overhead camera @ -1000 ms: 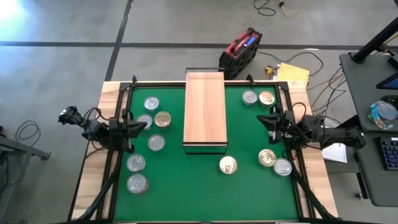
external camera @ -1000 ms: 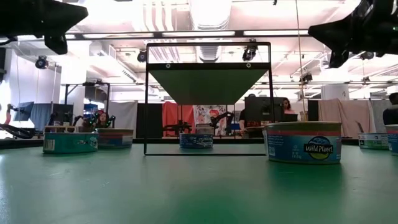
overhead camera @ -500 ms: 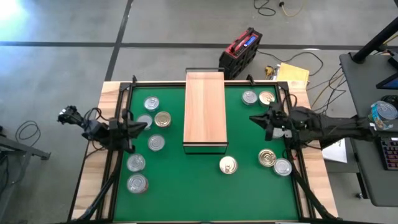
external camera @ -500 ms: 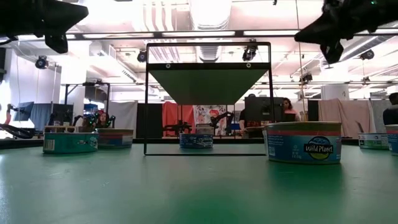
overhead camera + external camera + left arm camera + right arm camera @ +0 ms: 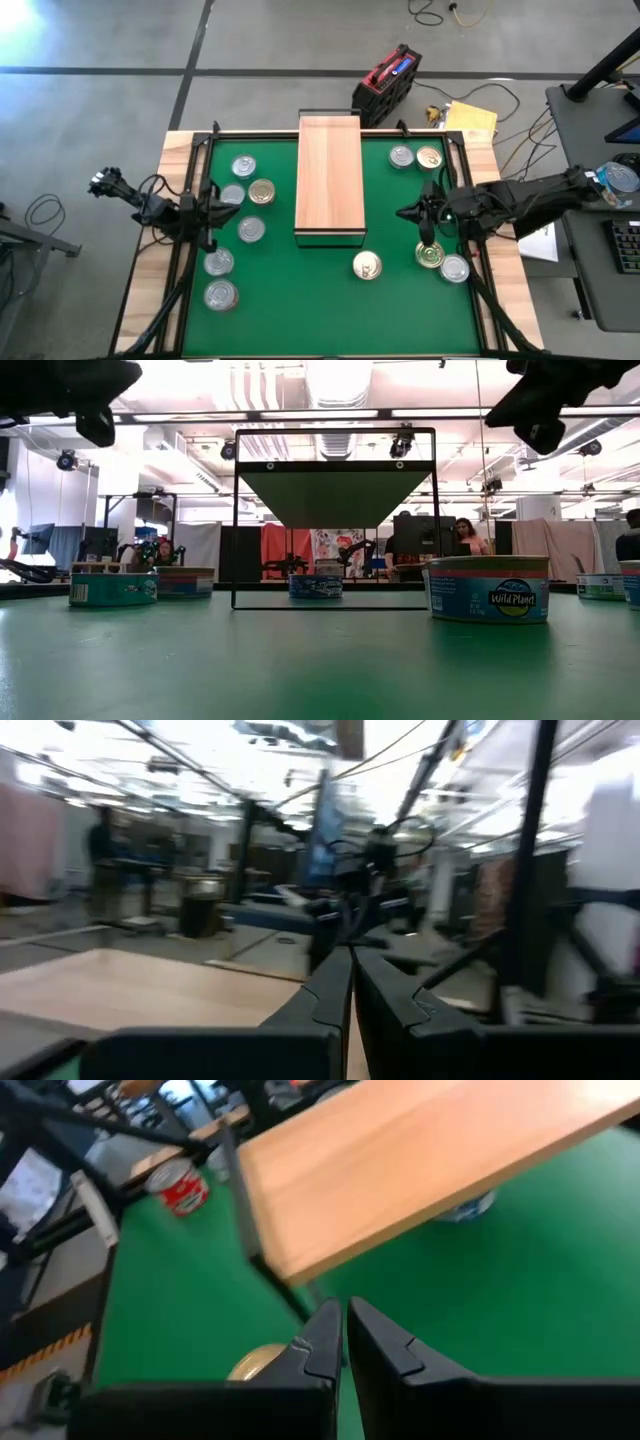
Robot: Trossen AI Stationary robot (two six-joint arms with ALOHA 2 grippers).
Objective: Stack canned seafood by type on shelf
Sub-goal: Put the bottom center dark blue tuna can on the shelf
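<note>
Several round flat tins of canned seafood lie on the green mat on both sides of the shelf (image 5: pixel 328 180), a long light-wood board on a dark frame (image 5: pixel 335 520). Silver-lidded tins (image 5: pixel 251 230) and one gold one (image 5: pixel 262 192) lie to its left. Gold tins (image 5: pixel 430 254) (image 5: pixel 367 266) and silver ones (image 5: pixel 454 268) lie to its right. My left gripper (image 5: pixel 222 200) hovers shut above the left tins (image 5: pixel 352 970). My right gripper (image 5: pixel 403 213) hangs shut in the air right of the shelf, tipped down toward it (image 5: pixel 343 1330).
The mat has a wooden border with a dark frame (image 5: pixel 190 150). A red case (image 5: pixel 388 80) and cables lie on the floor beyond the far edge. Bare mat (image 5: pixel 320 310) lies in front of the shelf. In the low view a blue-labelled tin (image 5: pixel 488 588) stands near right.
My right gripper has swung from the table's right edge toward the shelf and the near edge. It has also rolled and tipped downward, staying shut. No tin has moved.
</note>
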